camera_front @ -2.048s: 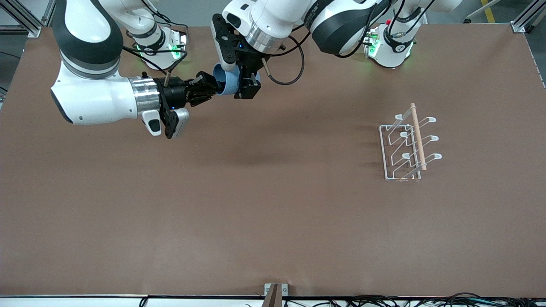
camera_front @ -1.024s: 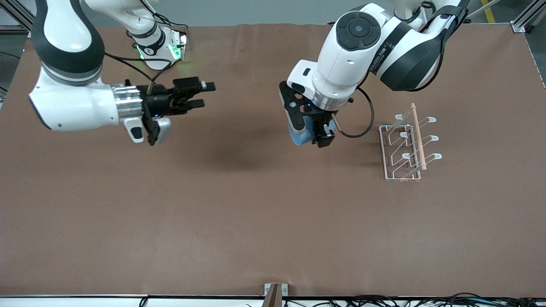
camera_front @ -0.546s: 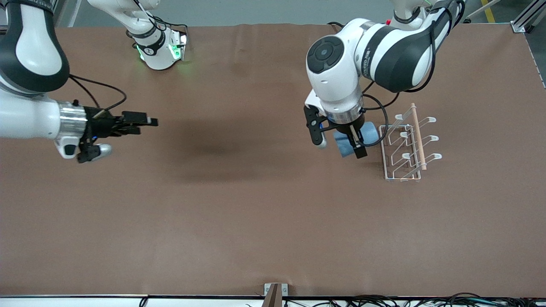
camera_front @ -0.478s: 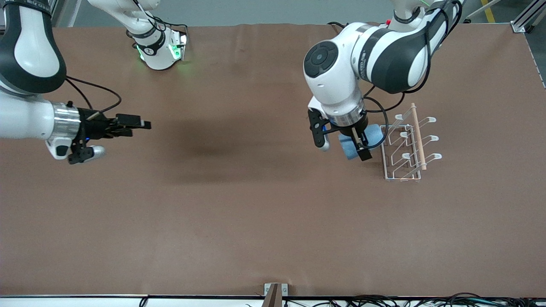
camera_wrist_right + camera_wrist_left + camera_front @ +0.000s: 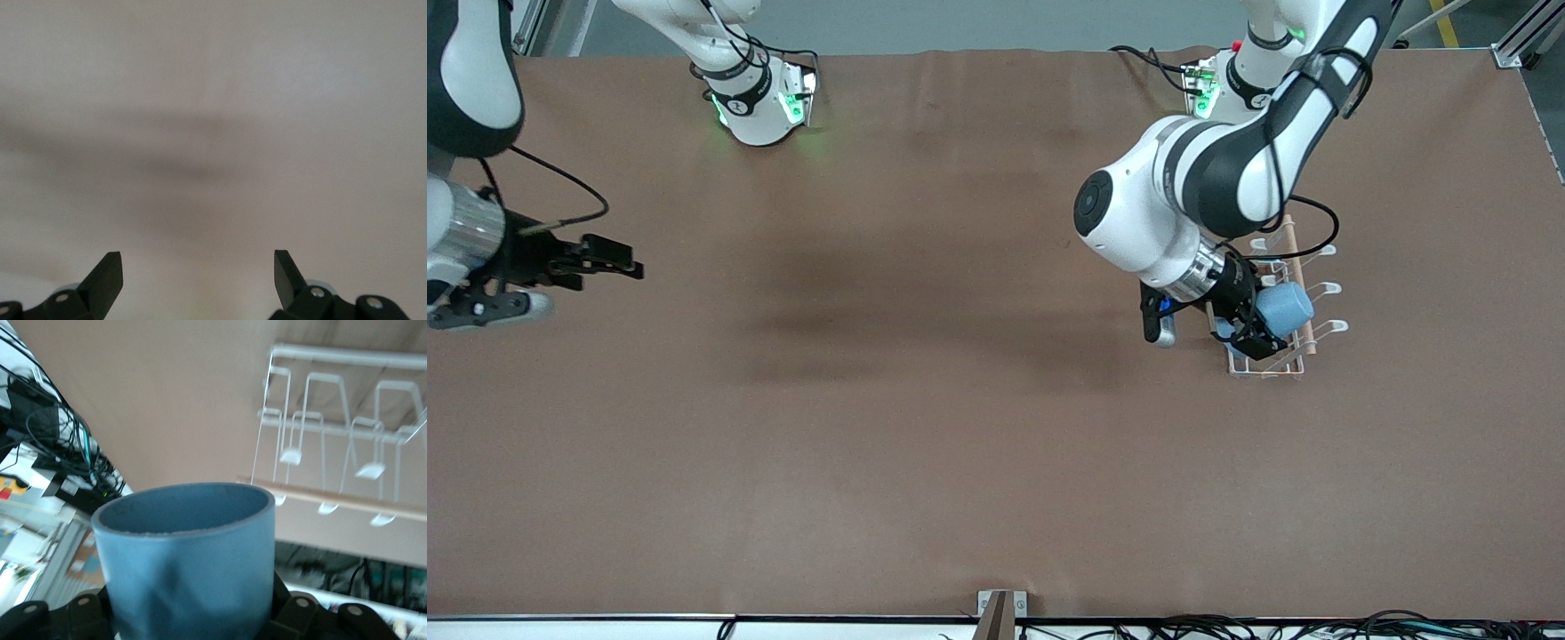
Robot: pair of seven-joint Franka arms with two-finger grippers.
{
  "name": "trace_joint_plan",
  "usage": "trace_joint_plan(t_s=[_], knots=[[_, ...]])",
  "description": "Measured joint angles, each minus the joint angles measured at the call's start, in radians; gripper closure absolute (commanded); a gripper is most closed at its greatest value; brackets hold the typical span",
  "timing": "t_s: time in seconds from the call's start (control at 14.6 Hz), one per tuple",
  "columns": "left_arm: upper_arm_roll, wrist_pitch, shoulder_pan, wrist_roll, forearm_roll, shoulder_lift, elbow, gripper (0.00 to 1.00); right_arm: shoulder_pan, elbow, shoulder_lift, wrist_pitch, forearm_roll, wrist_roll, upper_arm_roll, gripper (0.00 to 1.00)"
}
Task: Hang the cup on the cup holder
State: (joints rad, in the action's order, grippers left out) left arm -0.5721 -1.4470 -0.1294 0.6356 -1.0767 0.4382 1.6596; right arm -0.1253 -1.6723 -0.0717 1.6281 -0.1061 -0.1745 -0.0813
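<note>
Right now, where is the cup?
The cup is held in the left gripper, up in the air over the cup holder at the left arm's end of the table, not yet on a prong.

No text, label, brand, number or sign can be read anywhere in these views.

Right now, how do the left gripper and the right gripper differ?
The left gripper is shut on the cup and hangs over the cup holder; the right gripper is open, holds nothing and is still moving over bare table at its arm's end. Both are black with two fingers.
</note>
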Motion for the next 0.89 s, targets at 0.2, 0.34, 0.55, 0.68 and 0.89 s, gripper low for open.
trace_joint_plan(t_s=[0.2, 0.34, 0.55, 0.68, 0.89], knots=[[0.0, 0.023, 0.009, -0.002, -0.063, 0.0, 0.066, 0.43, 0.0, 0.116, 0.01, -0.056, 0.036, 0.001, -0.005, 0.0], [0.0, 0.058, 0.017, 0.0, -0.117, 0.0, 0.109, 0.43, 0.001, 0.183, 0.012, -0.1, 0.045, 0.019, -0.01, 0.0], [0.0, 0.079, 0.018, -0.001, -0.153, 0.0, 0.169, 0.41, 0.031, 0.249, 0.012, -0.146, 0.093, 0.11, -0.019, 0.0], [0.001, 0.079, 0.025, -0.001, -0.171, 0.004, 0.194, 0.41, 0.073, 0.29, 0.012, -0.207, 0.104, 0.214, -0.023, 0.0], [0.002, 0.079, 0.045, -0.001, -0.19, 0.022, 0.215, 0.41, 0.108, 0.333, 0.02, -0.268, 0.113, 0.321, -0.026, 0.0]])
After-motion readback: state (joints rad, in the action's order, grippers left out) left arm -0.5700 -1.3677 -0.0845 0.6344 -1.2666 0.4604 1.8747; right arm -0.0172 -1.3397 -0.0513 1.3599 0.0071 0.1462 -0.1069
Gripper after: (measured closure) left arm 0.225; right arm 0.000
